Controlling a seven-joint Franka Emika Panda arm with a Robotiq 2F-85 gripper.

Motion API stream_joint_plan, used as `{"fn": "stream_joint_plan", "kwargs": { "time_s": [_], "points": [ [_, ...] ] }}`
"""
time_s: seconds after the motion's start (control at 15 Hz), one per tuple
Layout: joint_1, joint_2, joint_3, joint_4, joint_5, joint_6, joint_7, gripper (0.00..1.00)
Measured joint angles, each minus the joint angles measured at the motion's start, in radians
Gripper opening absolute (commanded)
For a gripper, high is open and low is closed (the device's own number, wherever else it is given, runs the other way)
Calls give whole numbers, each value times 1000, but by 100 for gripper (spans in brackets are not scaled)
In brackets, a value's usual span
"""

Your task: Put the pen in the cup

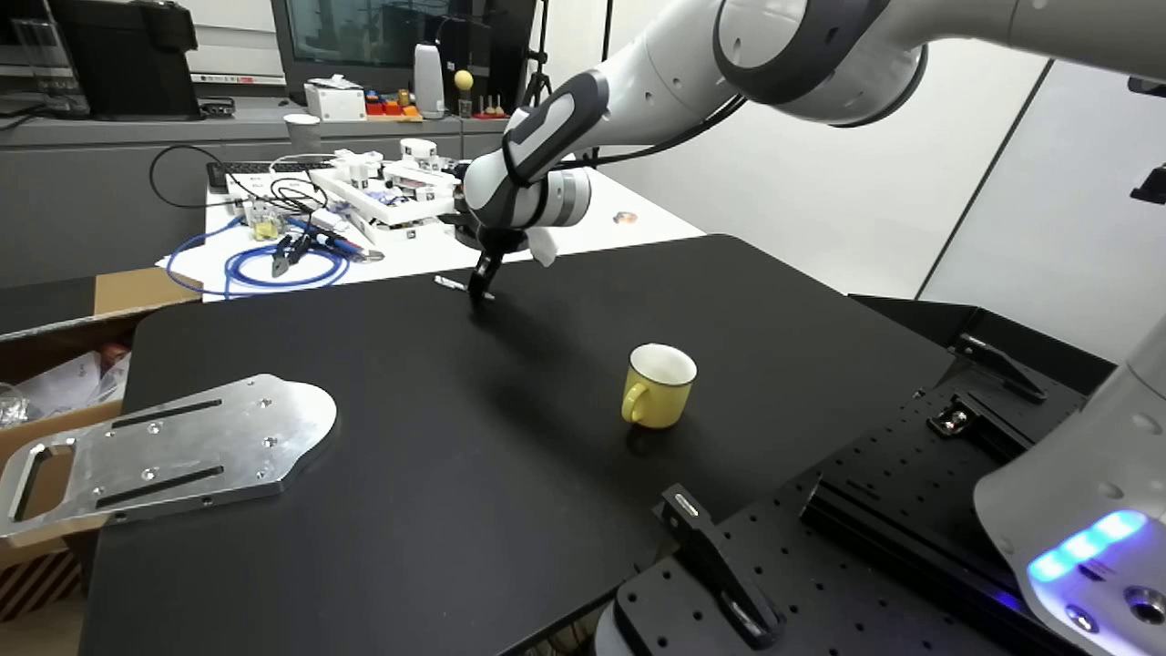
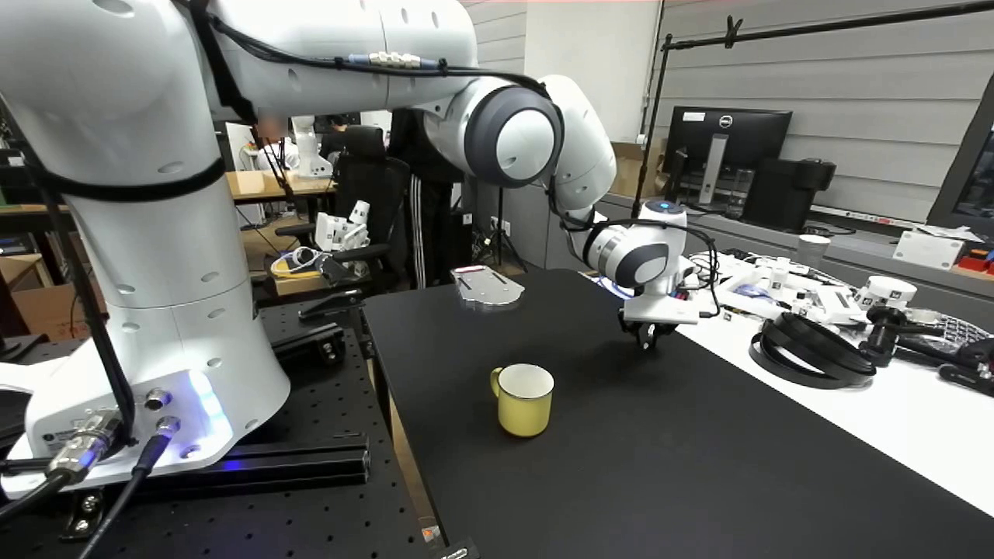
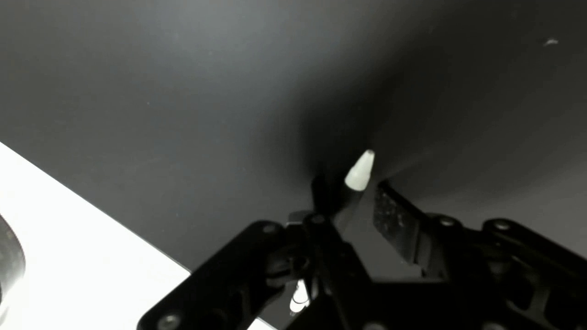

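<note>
A white pen (image 1: 450, 283) lies on the black table near its edge beside the white table. In the wrist view its pale tip (image 3: 360, 171) shows between the fingertips and its other end (image 3: 300, 298) shows below; the left finger hides the middle. My gripper (image 1: 477, 290) is low at the table over the pen. In the wrist view its fingers (image 3: 351, 187) are apart, with a gap between pen and right finger. A yellow cup (image 1: 658, 401) with a white inside stands upright, away from the gripper; it also shows in an exterior view (image 2: 524, 407), where I cannot make out the pen.
A flat metal plate (image 1: 264, 419) lies at the black table's side. A white table (image 1: 638, 214) with cables, tools and white parts adjoins the far edge. An open cardboard box (image 1: 55, 433) stands beside the table. Black clamps (image 1: 720, 565) sit by the robot base.
</note>
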Motion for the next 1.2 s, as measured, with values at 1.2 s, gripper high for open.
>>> {"fn": "stream_joint_plan", "kwargs": {
  "time_s": [1.2],
  "points": [
    [-43,-19,30,168,-47,-633,-174,3]
  ]
}}
